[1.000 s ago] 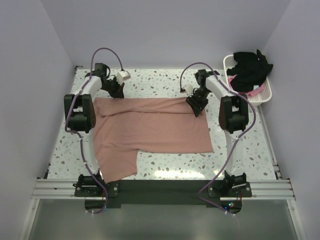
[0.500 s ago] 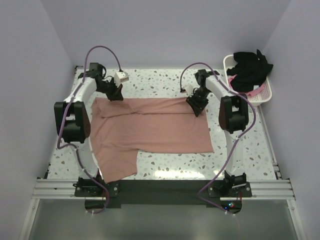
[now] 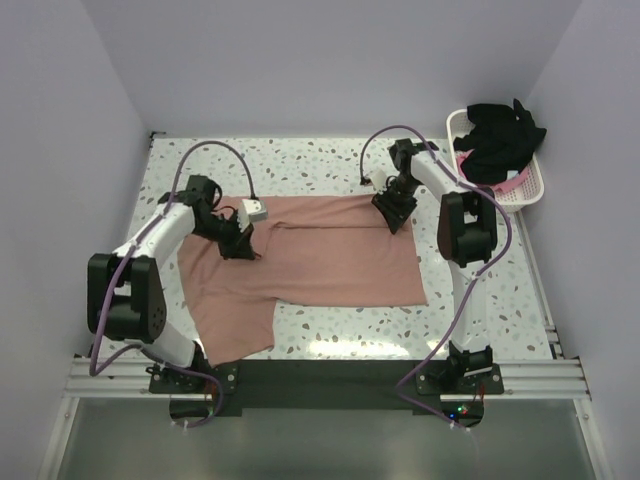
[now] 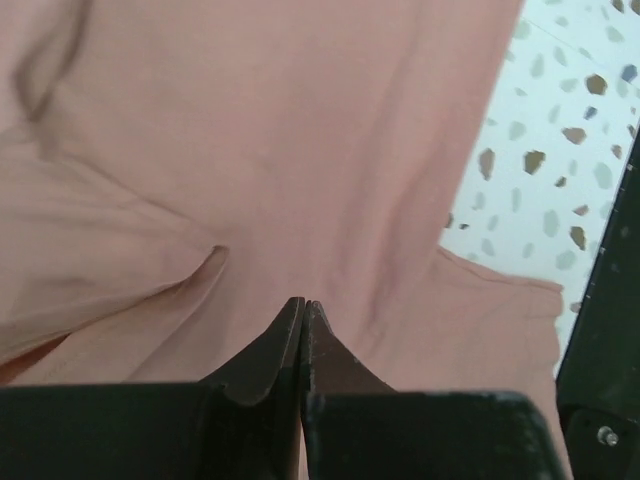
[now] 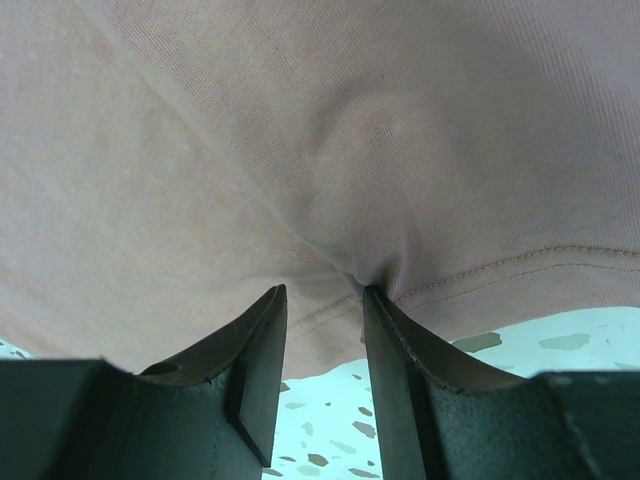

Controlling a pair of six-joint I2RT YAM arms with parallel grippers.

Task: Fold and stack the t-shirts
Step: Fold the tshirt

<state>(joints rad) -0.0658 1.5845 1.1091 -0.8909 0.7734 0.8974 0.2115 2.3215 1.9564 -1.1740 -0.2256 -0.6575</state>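
The salmon-pink t-shirt (image 3: pixel 330 255) lies spread across the table, one sleeve reaching toward the near-left edge. My left gripper (image 3: pixel 237 243) is over its left part, shut and empty above the cloth, with the shirt's far-left part drawn in under it. In the left wrist view the left gripper (image 4: pixel 303 302) has its fingers pressed together over the pink cloth (image 4: pixel 300 150). My right gripper (image 3: pixel 393 212) rests at the far-right hem. In the right wrist view the right gripper (image 5: pixel 323 290) has its jaws apart, tips against the puckered hem (image 5: pixel 300 120). The black t-shirt (image 3: pixel 500 140) and the brighter pink t-shirt (image 3: pixel 512 185) are in the basket.
The white lattice basket (image 3: pixel 533 180) stands at the back right corner, against the right wall. Walls close in the table on the left, back and right. Speckled tabletop (image 3: pixel 330 160) shows beyond the shirt and along its near edge.
My left gripper has travelled from the far-left corner toward the near side, dragging the shirt's far-left part over the body. The right arm has stayed put.
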